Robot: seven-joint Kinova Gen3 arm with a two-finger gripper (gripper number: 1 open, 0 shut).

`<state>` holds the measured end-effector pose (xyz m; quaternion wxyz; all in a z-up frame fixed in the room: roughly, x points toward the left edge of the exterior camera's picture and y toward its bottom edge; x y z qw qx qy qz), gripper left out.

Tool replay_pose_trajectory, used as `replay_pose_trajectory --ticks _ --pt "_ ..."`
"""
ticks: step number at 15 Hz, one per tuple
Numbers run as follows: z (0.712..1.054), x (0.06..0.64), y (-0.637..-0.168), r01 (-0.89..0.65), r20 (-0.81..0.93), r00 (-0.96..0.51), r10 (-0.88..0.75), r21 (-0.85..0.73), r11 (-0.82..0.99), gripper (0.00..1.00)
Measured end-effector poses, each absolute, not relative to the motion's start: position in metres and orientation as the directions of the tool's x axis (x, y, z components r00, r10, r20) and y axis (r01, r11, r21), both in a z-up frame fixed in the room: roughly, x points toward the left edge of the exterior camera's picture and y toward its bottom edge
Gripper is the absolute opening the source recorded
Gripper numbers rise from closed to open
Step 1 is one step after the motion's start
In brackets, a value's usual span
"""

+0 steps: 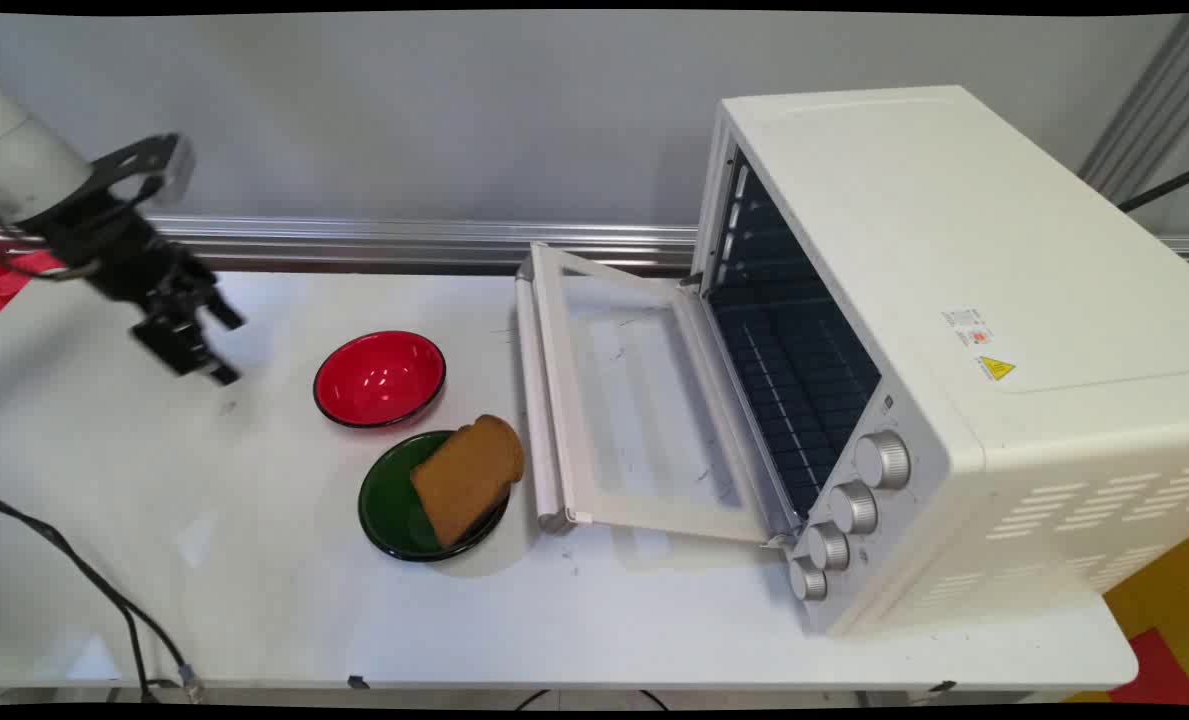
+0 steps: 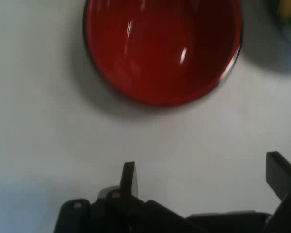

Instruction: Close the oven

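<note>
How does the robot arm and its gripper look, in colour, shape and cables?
The arm is white and rounded, ending in a black wrist section with a grey-black bracket on top. The gripper is black, with an angular linkage and two flat, narrow fingers. A thin black cable crosses the table's near left corner.

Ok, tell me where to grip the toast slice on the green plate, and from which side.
Probably grip the bread slice across its two long side edges, coming from above. It leans tilted on the green plate, its rounded top overhanging the rim toward the oven door, so those edges are exposed. The gripper is open.
</note>
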<state>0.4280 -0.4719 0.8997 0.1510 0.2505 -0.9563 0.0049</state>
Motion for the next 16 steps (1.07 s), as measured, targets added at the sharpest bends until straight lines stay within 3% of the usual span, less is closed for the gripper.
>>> replay_pose_trajectory --ticks 6,16 --pt "0.917 0.369 -0.499 -0.471 0.486 -0.748 -0.453 0.093 0.877 1.00" --pt "0.894 0.322 -0.525 -0.326 0.572 -0.760 -0.309 0.076 0.942 1.00"
